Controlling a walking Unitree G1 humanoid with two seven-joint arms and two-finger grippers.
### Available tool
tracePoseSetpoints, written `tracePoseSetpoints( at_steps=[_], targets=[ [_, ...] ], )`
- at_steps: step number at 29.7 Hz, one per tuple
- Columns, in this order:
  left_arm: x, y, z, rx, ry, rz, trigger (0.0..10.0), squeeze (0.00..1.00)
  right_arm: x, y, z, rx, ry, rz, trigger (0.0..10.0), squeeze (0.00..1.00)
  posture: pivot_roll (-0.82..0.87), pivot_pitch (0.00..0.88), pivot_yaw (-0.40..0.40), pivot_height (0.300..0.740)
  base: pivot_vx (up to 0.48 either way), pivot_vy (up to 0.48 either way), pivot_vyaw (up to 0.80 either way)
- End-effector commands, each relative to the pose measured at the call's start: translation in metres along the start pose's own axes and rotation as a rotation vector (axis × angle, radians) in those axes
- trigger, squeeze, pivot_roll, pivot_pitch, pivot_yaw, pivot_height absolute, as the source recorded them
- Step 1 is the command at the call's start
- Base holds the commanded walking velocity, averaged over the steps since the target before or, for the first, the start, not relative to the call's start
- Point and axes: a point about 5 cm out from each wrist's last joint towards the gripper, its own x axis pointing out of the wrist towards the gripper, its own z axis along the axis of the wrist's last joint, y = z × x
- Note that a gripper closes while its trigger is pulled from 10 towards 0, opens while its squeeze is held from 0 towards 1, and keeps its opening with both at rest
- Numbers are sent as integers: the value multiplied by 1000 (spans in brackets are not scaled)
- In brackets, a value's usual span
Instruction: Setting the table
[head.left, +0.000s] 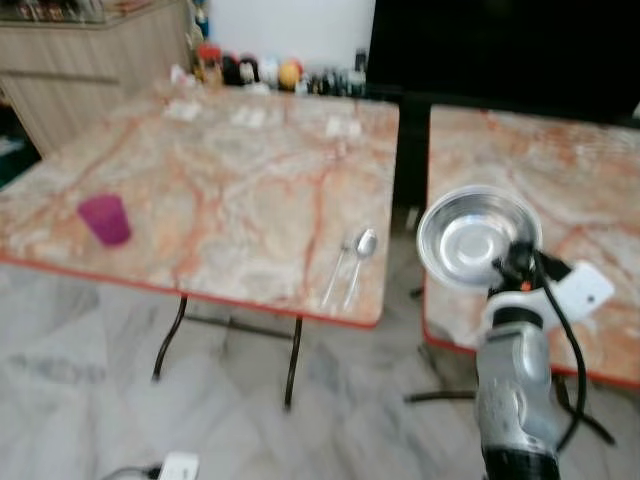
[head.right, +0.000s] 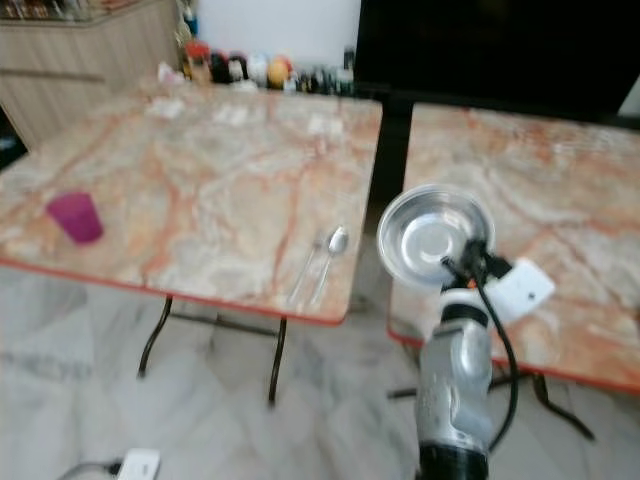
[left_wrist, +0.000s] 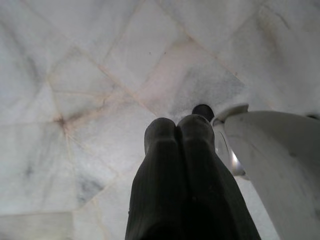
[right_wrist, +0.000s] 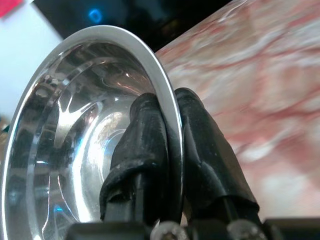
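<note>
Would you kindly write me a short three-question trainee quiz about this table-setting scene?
1. True or false: the right hand is clamped on the rim of the steel bowl.
2. What lies near the front edge of the left table? A) spoon and fork B) knife C) plate
3. What colour is the cup?

Key: 1 true; 2 A, the spoon and fork; 3 purple.

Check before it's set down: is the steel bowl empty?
Empty: the steel bowl, pinched at its rim by the right gripper, shows only bare shiny metal inside.
</note>
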Motion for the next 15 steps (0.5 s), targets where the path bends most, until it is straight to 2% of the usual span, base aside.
tracePoseSetpoints(
  at_steps=[1,8,15],
  targets=[
    [1,-8,0,21,6,-23,10000,0,1,-16,8,-12,-30,-62,10000,0,63,0,12,740,0,-420,-800],
    [1,-7,1,30,3,-24,10000,0,0,-25,11,-15,-45,-114,10000,0,61,0,16,740,0,-420,-677],
    [1,-7,2,21,-1,-18,10000,0,3,-30,15,-20,-61,-140,10000,0,57,0,20,740,34,-393,0]
  ],
)
